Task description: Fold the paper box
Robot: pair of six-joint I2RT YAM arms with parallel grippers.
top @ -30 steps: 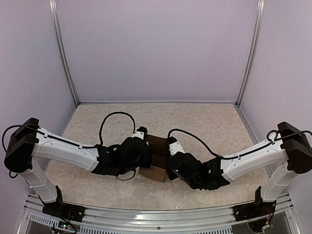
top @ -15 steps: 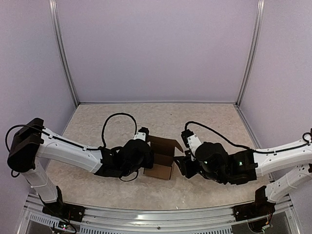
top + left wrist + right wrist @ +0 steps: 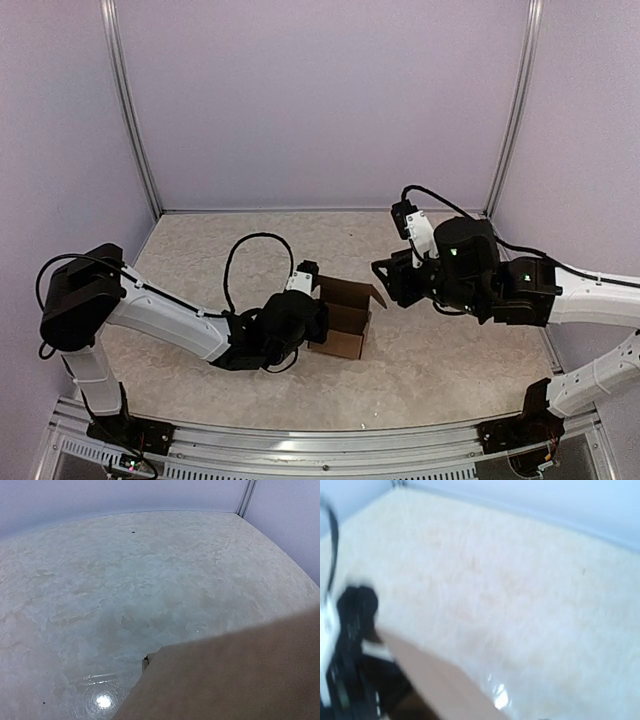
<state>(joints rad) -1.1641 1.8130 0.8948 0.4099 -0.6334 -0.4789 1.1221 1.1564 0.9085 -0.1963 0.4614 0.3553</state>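
The paper box (image 3: 345,322) is a small brown cardboard cube standing on the table, top open and flaps up. My left gripper (image 3: 314,318) is pressed against its left wall. In the left wrist view, cardboard (image 3: 235,680) fills the lower right and hides the fingers. My right gripper (image 3: 384,273) is raised above and to the right of the box, apart from it. The right wrist view is blurred. It shows a cardboard flap (image 3: 435,680) at the lower left, the black left arm (image 3: 350,645) beside it, and no fingers.
The table top (image 3: 440,350) is pale and mottled. Grey walls stand at the back and on both sides, with metal posts (image 3: 133,120) in the corners. A black cable (image 3: 245,250) loops above the left forearm.
The right arm has lifted off the box and swung up and to the right. The left gripper and the box have shifted a little right and away. The box's top now stands open.
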